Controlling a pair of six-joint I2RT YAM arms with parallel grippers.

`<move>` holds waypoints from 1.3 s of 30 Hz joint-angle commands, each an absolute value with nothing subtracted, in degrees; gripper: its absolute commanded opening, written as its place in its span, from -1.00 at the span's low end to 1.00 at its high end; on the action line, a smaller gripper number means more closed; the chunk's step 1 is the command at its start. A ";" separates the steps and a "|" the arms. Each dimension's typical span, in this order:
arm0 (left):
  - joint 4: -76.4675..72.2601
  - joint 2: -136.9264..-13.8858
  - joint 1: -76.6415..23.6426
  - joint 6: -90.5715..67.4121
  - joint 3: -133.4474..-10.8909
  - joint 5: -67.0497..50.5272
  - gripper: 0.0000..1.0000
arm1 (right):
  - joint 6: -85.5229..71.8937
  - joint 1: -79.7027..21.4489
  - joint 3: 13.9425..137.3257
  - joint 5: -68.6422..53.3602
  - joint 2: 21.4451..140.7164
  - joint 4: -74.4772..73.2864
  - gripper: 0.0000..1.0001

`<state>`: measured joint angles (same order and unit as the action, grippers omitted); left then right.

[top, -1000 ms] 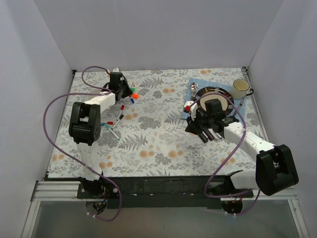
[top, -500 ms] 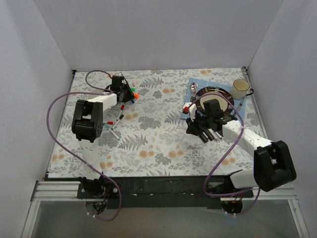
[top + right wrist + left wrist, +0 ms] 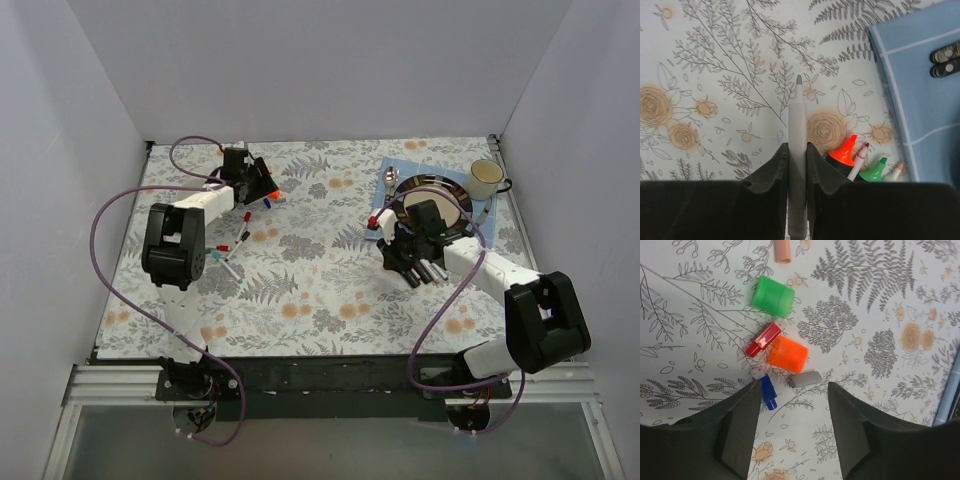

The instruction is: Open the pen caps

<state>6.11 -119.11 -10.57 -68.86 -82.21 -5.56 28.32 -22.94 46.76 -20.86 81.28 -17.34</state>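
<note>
Left gripper (image 3: 792, 392): jaws apart, empty, above the caps.
Pen caps: stubby green plastic cap (image 3: 773, 296), stubby orange plastic cap (image 3: 787, 352), red cap (image 3: 763, 339), blue cap (image 3: 768, 393) and grey cap (image 3: 806, 379), clustered on the floral tablecloth (image 3: 865, 300) near its far edge, left half.
Right gripper (image 3: 797, 150): clamped on a slim grey uncapped pen (image 3: 798, 115).
Beside it: four uncapped markers (image 3: 844, 154), at the edge of the blue placemat (image 3: 920, 100).

White arm links (image 3: 203, 202), blk joints (image 3: 170, 245), purple cables (image 3: 93, 240), blk fingers (image 3: 737, 440).
</note>
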 commanded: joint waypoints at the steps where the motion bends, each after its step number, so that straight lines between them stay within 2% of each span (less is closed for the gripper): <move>1: 4.66 -106.47 -10.28 -65.31 -80.61 -8.26 0.18 | 27.51 -22.24 49.04 -11.61 81.56 -19.51 -0.97; 3: 2.83 -102.85 -10.28 -64.34 -77.97 -10.01 0.25 | 26.81 -20.40 48.08 -9.85 80.34 -19.42 -0.97; 9: -4.21 -86.85 -10.28 -65.30 -61.28 -11.95 0.88 | 26.89 -13.19 45.88 -10.46 78.75 -20.57 -0.97; 11: -4.57 -81.77 -10.20 -65.39 -56.02 -11.87 0.97 | 27.07 -11.87 45.27 -10.98 78.92 -20.65 -0.97; 14: -3.08 -77.62 -9.93 -65.48 -52.05 -11.69 0.96 | 27.07 -11.51 45.17 -10.99 79.89 -21.09 -0.97; 21: 2.98 -70.32 -9.76 -65.48 -48.09 -13.10 0.96 | 26.98 -11.51 45.44 -10.55 81.12 -21.36 -0.58; 25: 4.66 -67.94 -9.67 -65.92 -45.71 -12.74 0.96 | 26.89 -11.51 45.44 -10.81 81.39 -21.53 -0.51; 30: 6.32 -66.97 -9.67 -65.13 -45.00 -13.62 0.96 | 27.07 -11.51 45.88 -12.22 81.30 -22.32 -0.32; 39: 10.98 -67.67 -9.75 -59.59 -45.70 -12.13 0.96 | 27.25 -11.51 46.05 -12.92 80.69 -22.50 -0.30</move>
<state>7.70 -68.75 -9.91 -63.40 -45.32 -12.69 27.20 -11.64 45.47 -11.70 81.01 -21.85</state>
